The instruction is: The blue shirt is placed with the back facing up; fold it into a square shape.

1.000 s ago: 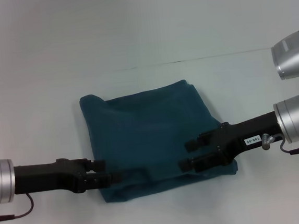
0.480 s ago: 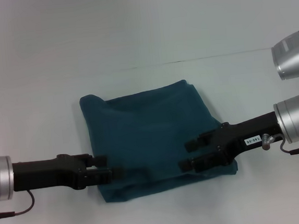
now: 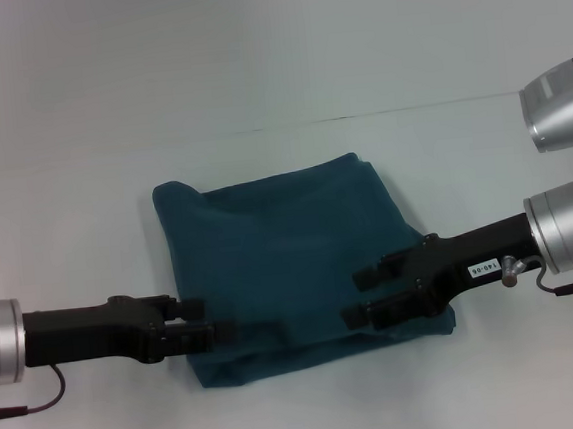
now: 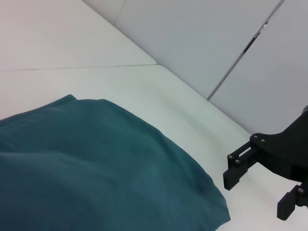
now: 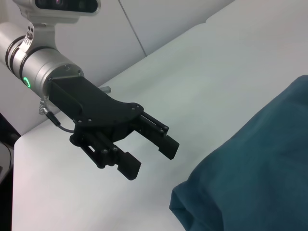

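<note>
The left gripper [image 3: 219, 326] hovers still at the lower left, jaws apart and empty, the right gripper [image 3: 359, 297] hovers spread at centre right, and the blue shirt [image 3: 280, 250] lies mid-frame, apparently folded square.

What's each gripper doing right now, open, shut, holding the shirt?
Left gripper: open, holding nothing, at the blue shirt's near left edge.
Right gripper: open, holding nothing, over the shirt's near right part.
</note>
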Controlling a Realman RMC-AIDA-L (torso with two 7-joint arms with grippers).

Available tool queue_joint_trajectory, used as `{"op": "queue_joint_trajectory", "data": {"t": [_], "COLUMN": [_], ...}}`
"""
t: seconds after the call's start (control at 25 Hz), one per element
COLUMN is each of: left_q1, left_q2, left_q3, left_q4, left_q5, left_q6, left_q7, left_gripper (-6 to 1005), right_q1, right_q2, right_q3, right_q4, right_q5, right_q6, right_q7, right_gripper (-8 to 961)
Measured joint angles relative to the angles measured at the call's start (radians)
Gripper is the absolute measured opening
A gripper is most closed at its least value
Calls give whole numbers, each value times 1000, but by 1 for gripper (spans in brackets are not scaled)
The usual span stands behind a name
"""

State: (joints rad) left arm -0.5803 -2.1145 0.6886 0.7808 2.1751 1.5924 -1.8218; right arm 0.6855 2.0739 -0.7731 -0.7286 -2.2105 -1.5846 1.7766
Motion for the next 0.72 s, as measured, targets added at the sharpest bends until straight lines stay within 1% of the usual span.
{"op": "queue_joint_trajectory", "data": {"t": [0.72], "left_q1": [4], "left_q2": [2], "left_q3": [5], "left_q4": [-2], "left_q5": [2], "left_q6": [-4], "left_q7": [-2], "left_gripper": [737], "right_q1": [0], "right_q2": [0], "right_q3": [0], "right_q4": [0], "right_q5": [0], "right_q6": [0], "right_q7": [0], "right_gripper": [748]}}
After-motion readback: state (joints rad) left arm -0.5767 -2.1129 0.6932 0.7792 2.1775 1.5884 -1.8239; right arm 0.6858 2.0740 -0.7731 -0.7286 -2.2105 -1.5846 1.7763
